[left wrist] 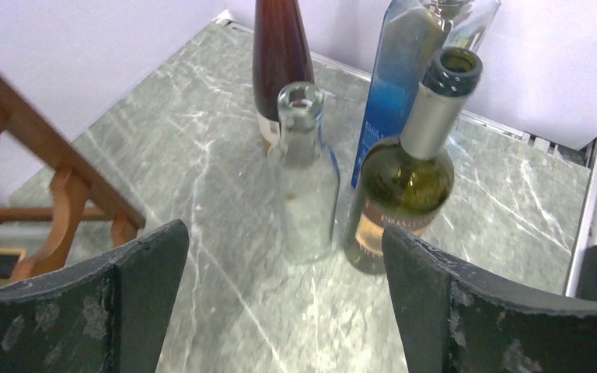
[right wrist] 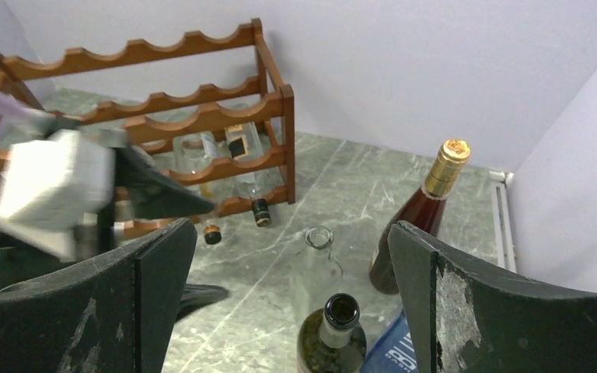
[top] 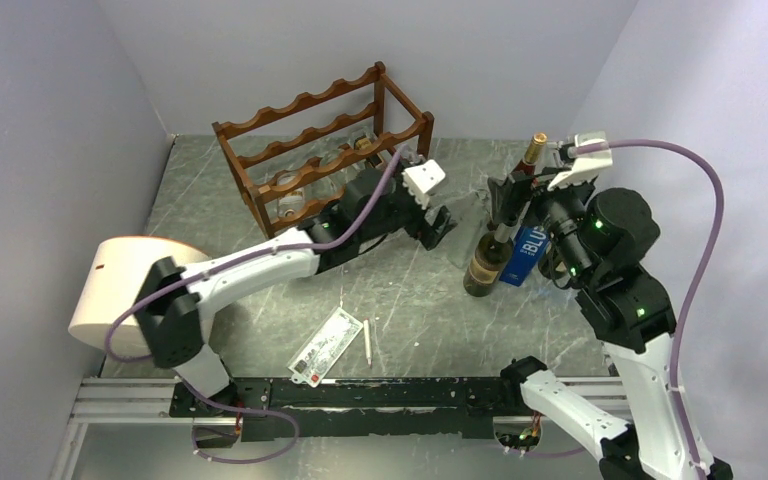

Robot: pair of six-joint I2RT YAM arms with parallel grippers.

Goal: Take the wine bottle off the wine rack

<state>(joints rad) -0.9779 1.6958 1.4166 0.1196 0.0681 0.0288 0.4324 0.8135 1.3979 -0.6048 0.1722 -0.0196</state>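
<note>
The reddish-brown wine rack point(top: 325, 135) stands at the back of the table and also shows in the right wrist view point(right wrist: 202, 113). Clear bottles with dark caps point(right wrist: 242, 159) lie in its lower tiers, necks pointing forward; in the top view they show faintly point(top: 290, 190). My left gripper point(top: 438, 225) is open and empty, just right of the rack's front corner, well above the table. In its own view the left gripper point(left wrist: 284, 241) faces the standing bottles. My right gripper point(right wrist: 291, 233) is open and empty, hovering above those bottles point(top: 508, 195).
Standing right of centre are a green open bottle point(top: 483, 265), a clear bottle point(left wrist: 305, 179), a blue bottle point(top: 530, 255) and a red-brown gold-capped bottle point(right wrist: 424, 210). A white roll point(top: 120, 290) sits at the left. A card point(top: 325, 345) and a pen point(top: 367, 340) lie near the front.
</note>
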